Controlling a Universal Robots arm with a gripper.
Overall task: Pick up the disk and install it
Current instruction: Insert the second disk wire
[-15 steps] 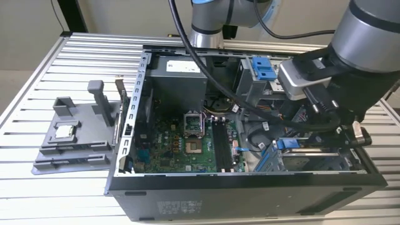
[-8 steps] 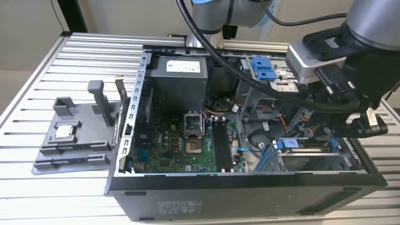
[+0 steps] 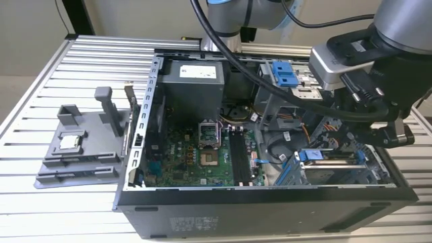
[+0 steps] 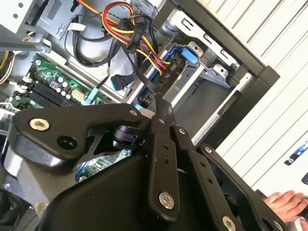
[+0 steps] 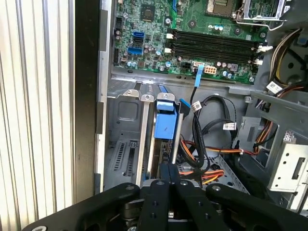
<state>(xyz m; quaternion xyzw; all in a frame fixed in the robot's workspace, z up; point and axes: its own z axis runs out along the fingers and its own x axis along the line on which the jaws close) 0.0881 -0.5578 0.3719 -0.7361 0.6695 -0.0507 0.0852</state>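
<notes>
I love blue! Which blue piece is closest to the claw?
The blue bracket standing right by the gripper; the other blue tab sits far from it.

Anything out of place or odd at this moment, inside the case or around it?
One thing: a person's hand rests on the slatted table just outside the open computer case, close to the gripper, which hangs over the blue-framed disk standing in its bay. Inside, nothing looks damaged or spilled.
</notes>
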